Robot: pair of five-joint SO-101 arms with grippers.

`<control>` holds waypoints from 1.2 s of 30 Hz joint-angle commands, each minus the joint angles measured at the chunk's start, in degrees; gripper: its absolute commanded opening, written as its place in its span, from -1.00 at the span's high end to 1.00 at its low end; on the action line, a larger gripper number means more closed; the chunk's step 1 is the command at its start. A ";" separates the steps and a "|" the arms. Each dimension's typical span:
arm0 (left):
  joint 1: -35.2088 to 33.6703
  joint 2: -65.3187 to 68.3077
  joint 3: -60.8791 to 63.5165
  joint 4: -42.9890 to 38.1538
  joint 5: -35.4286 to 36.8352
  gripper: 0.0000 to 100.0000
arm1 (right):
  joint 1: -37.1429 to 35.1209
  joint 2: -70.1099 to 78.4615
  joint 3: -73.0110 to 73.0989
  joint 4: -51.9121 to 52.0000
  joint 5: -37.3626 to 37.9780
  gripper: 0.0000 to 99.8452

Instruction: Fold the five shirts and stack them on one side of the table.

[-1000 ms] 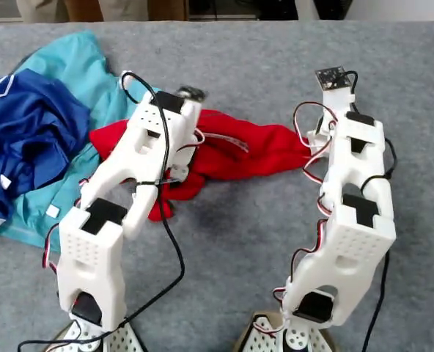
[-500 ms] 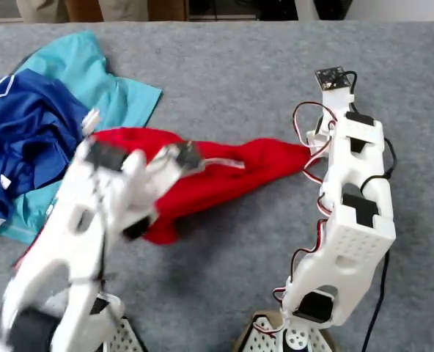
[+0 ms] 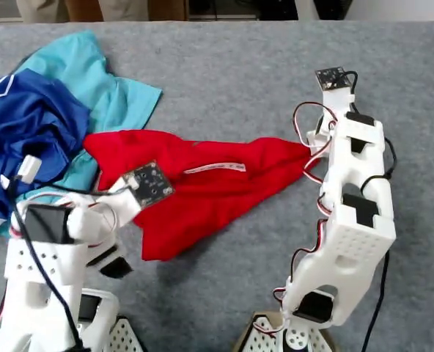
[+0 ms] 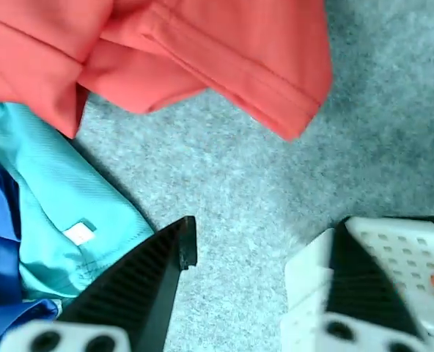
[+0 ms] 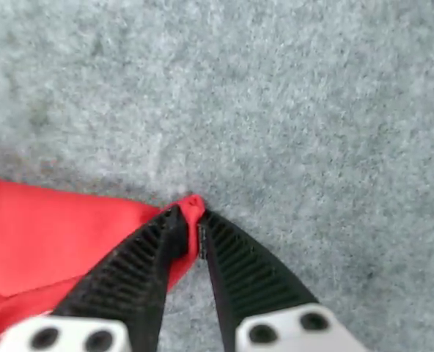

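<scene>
Three shirts: red shirt (image 3: 202, 183), teal shirt (image 3: 107, 95), blue shirt (image 3: 26, 132); all on table (image 3: 239, 66)
Right gripper (image 5: 193, 220): pinching red shirt's corner
Left gripper (image 4: 259, 249): spread, seemingly over bare table beside red shirt's hem

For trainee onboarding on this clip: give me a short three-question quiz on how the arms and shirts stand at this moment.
1. True or false: the right tool is shut on a corner of the red shirt.
2. The left tool is: A open, holding nothing; B shut on cloth; C shut on a cable.
3. Fill in: the dark blue shirt lies on the ___ one.
Key: 1 true; 2 A; 3 teal shirt.
</scene>
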 commanded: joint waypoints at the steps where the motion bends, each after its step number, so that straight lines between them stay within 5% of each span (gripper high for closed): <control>1: 3.34 4.09 -4.66 -4.40 10.73 0.31 | 1.01 -3.03 -0.31 -1.05 -0.53 1.00; 9: 3.69 23.08 -9.93 -16.09 37.27 0.97 | 1.01 -3.03 -0.31 -0.88 -0.53 1.00; 14: 4.84 32.92 -18.46 -16.00 42.37 0.84 | 0.40 -3.03 -0.40 -1.14 -0.53 1.00; 22: 13.45 43.30 -22.33 -9.85 30.59 0.82 | 0.40 -3.03 -0.40 -1.14 -0.18 1.00; 27: 10.55 50.77 -24.88 -13.19 24.00 0.73 | 0.40 -2.68 -1.10 -1.14 -0.26 1.00; 32: 7.74 58.77 -30.77 -13.45 23.74 0.38 | 0.40 -2.68 -1.10 -1.14 -0.26 1.00; 36: 6.95 61.67 -33.76 -13.45 23.91 0.35 | 0.40 -2.68 -1.10 -1.14 -0.35 1.00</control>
